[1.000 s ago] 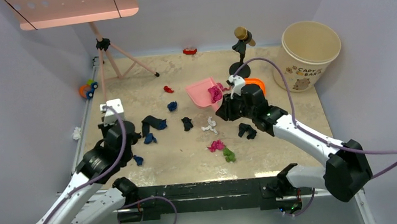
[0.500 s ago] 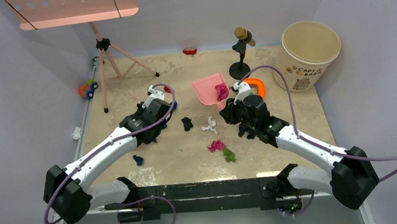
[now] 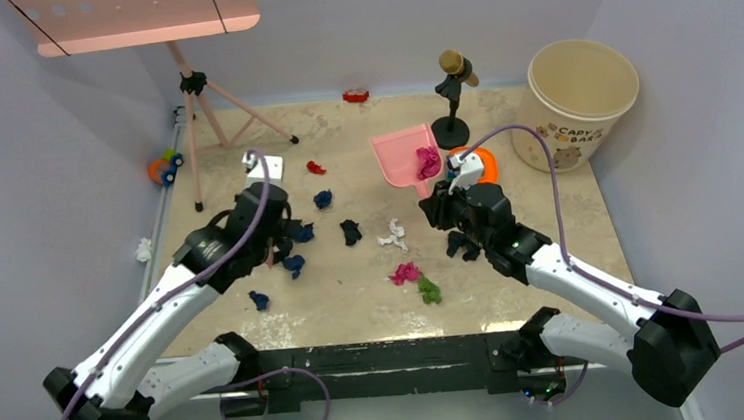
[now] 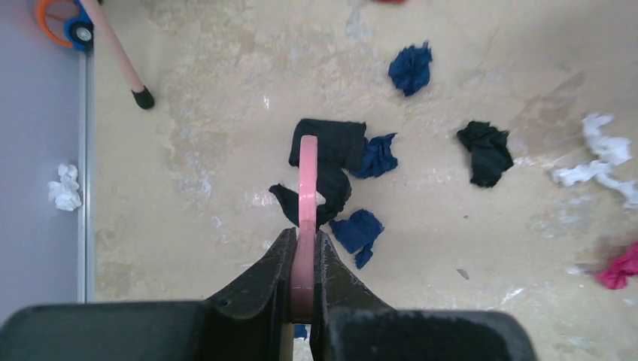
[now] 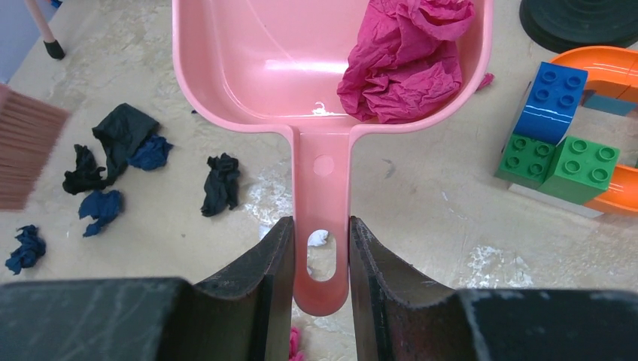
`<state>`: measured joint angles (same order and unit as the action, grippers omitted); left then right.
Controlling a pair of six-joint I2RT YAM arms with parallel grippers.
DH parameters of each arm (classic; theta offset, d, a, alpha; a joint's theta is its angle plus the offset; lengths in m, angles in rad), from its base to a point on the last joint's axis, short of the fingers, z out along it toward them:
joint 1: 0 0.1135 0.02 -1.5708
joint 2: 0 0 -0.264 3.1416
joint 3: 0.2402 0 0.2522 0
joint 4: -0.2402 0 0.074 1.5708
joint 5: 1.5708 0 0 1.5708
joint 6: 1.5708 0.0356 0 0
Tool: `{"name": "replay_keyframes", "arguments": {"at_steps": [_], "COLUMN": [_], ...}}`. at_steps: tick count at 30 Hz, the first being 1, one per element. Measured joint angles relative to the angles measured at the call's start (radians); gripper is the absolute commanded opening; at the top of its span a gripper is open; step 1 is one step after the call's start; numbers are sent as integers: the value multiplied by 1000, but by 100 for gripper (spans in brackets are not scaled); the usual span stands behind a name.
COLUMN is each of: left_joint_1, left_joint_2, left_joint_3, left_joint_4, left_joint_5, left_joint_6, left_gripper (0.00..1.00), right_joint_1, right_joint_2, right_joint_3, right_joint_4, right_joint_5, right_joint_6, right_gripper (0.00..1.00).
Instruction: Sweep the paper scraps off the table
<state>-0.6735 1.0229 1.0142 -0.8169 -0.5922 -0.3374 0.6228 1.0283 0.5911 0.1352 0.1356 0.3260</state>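
Note:
My left gripper (image 4: 307, 252) is shut on the pink brush handle (image 4: 308, 173), over a cluster of black and navy paper scraps (image 4: 336, 162) on the beige table (image 3: 335, 303). In the top view it (image 3: 268, 236) sits left of centre. The brush head (image 5: 22, 154) shows in the right wrist view. My right gripper (image 5: 321, 252) is shut on the handle of the pink dustpan (image 5: 301, 68), which holds a magenta wad (image 5: 402, 64). Loose scraps lie about: blue (image 3: 323, 200), black (image 3: 351, 232), white (image 3: 392, 236), magenta (image 3: 406, 272), green (image 3: 428, 290), red (image 3: 316, 167).
A cream bucket (image 3: 580, 93) stands back right, with a microphone stand (image 3: 451, 93) left of it. A blue-green block stack (image 5: 564, 135) on orange track sits by the dustpan. A pink tripod stand (image 3: 200, 93) is back left, a red toy car (image 3: 356, 96) at the far edge.
My left arm swung from the near left out over the dark scraps, then drew back slightly left. My right gripper carried the dustpan slightly back and right.

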Motion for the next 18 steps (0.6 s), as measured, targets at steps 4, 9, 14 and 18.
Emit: {"name": "replay_keyframes", "arguments": {"at_steps": [4,9,14,18], "left_joint_1": [-1,1,4,4], "left_joint_2": [-70,100,357,468], "left_joint_3": [120,312,329,329], "left_joint_4": [-128,-475,-644,-687], "left_joint_5": [-64,-298,-365,-348], "left_joint_6": [-56,-285,-543,-687], "left_gripper": [0,0,0,0], "right_joint_1": [0,0,0,0], "right_joint_2": [1,1,1,-3], "right_joint_3": [-1,-1,-1,-6], "right_joint_4": [1,0,0,0], "right_joint_5": [5,9,15,31], "right_joint_6": [2,3,3,3], "right_gripper": [0,0,0,0]}}
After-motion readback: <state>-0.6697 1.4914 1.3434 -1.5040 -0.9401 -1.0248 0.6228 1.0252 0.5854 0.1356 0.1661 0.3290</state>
